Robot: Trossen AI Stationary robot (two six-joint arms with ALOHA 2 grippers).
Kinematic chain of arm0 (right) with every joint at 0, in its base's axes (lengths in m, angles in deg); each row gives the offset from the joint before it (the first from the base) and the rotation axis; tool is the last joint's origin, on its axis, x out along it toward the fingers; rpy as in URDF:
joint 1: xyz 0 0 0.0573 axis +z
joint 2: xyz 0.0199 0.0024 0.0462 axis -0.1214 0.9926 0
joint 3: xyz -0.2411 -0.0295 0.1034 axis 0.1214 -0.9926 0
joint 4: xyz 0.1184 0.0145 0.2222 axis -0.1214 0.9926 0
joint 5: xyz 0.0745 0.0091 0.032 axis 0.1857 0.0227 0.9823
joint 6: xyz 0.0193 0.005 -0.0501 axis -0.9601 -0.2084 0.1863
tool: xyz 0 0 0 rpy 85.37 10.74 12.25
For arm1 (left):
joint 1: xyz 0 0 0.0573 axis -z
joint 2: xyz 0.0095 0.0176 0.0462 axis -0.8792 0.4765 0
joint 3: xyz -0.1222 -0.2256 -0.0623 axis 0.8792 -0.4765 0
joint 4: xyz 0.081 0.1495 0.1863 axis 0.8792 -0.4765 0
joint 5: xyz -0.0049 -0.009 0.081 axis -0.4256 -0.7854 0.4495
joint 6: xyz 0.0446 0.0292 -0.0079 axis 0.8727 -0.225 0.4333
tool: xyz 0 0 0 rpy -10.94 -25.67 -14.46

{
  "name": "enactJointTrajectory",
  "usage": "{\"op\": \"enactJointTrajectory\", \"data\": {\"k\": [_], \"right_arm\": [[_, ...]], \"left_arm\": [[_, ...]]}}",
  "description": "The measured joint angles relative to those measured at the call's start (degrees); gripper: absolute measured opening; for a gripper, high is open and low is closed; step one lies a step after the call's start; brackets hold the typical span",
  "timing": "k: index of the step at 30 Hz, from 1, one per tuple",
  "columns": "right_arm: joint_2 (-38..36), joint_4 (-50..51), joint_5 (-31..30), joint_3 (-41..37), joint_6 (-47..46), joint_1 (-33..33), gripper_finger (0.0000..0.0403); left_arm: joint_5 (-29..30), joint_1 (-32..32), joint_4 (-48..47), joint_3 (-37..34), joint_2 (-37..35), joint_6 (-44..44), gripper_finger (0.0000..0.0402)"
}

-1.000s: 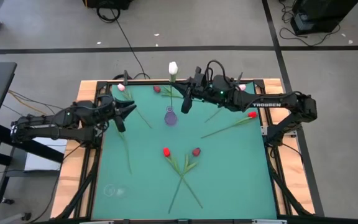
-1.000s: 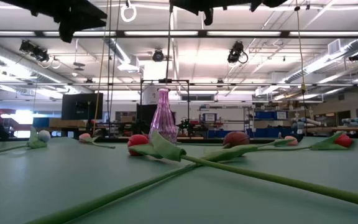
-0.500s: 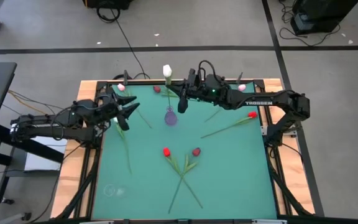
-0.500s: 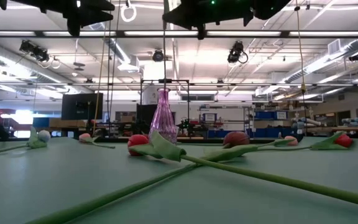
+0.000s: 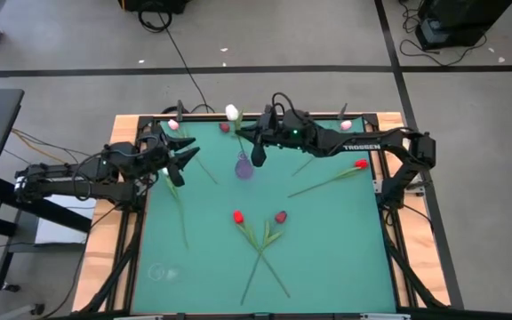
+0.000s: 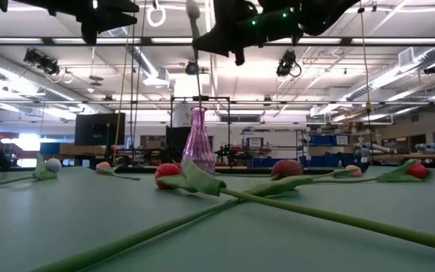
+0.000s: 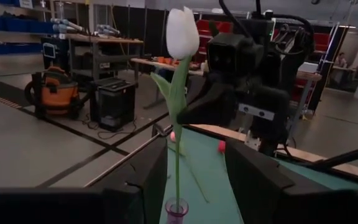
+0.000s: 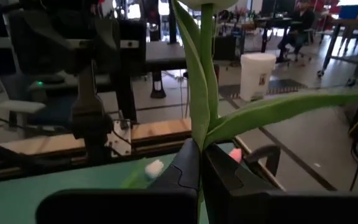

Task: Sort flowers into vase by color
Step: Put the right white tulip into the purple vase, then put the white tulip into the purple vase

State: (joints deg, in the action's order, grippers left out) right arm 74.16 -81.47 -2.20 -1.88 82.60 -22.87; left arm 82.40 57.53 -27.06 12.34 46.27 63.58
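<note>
Flowers lie spread over the green desk (image 5: pixel 327 258), and you work from left to right. Your left gripper (image 5: pixel 183 161) hovers at the left edge with its fingers spread and nothing between them. Next comes the pink glass vase (image 5: pixel 244 166), standing near the far middle. Over it your right gripper (image 5: pixel 258 142) is pinching the stem of the white tulip (image 5: pixel 232 113), held upright; from the left wrist view the stem end seems to be already at the vase mouth. Lower it straight and slowly, and let go only when the stem sits deep, because the narrow vase may tip. I count one vase, one white tulip held, and about seven flowers lying on the desk.
</note>
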Motion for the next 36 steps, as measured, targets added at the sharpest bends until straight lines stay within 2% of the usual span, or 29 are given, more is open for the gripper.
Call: {"op": "enactJointTrajectory", "data": {"k": [7,10,15,20,22,25,30,33,36], "right_arm": [[1.3,5.4,2.1,0.0,-0.3,-0.9,0.0016],[1.2,7.7,0.7,0.0,-2.2,-1.1,0.0032],[1.2,10.0,0.4,0.0,-7.6,-1.9,0.0093],[0.9,11.1,1.2,0.0,-10.1,-1.9,0.0158],[0.1,11.1,1.3,0.1,-13.0,-1.9,0.0177],[-2.1,14.6,0.3,0.2,-20.3,-1.7,0.0194],[-7.6,29.5,-4.6,0.2,-33.2,-1.7,0.0201],[-10.7,36.6,-4.8,0.2,-34.7,-2.6,0.0201],[-13.6,39.4,-5.1,0.2,-34.8,-3.3,0.0201]], "left_arm": [[1.0,-0.4,-3.6,0.0,0.0,-2.8,0.0167],[1.0,-0.4,-4.2,0.0,0.0,-3.1,0.0167],[4.8,-1.0,-9.8,0.0,0.0,-8.8,0.0167],[5.0,-2.0,-16.1,0.0,0.0,-15.9,0.0167],[5.3,-2.4,-19.4,0.0,0.0,-21.6,0.0167],[6.0,-3.3,-27.7,0.0,0.0,-34.9,0.0167],[5.3,-3.5,-46.6,0.0,0.5,-59.3,0.0167],[3.2,-3.5,-58.1,0.0,1.3,-74.6,0.0167],[1.3,-3.5,-59.7,0.0,2.6,-79.5,0.0167]]}}
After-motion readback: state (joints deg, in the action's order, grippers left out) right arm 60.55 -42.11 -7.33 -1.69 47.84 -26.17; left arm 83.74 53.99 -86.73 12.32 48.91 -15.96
